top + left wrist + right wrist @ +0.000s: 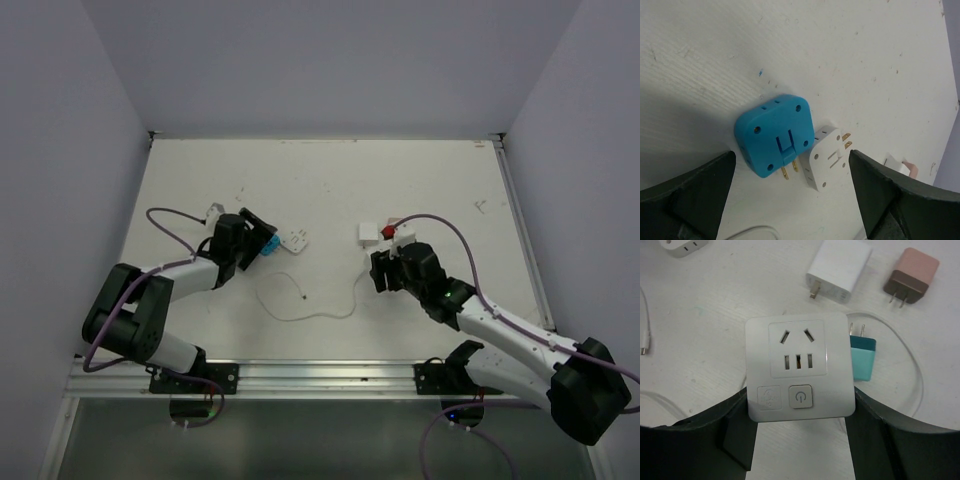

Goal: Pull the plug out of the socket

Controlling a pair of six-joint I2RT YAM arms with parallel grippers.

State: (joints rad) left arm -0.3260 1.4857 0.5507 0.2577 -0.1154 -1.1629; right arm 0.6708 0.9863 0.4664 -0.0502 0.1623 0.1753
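A white square socket point(799, 367) with a power button sits between my right gripper's fingers point(730, 430); its holes are empty. My right gripper point(801, 405) is shut on the socket's lower sides. A teal plug point(861, 357) lies on the table below the socket's right edge, prongs pointing away. In the top view my right gripper point(385, 265) hides the socket. My left gripper point(791, 170) is open, hovering over a blue adapter point(775, 132) and a white adapter point(829, 157) without touching them. In the top view it point(255, 238) is at the left.
A white charger point(839, 270) and a pink-brown plug point(910, 276) lie beyond the socket. A thin white cable point(305, 305) curls on the table between the arms. The blue adapter point(270, 246) and white adapter point(295, 240) lie side by side.
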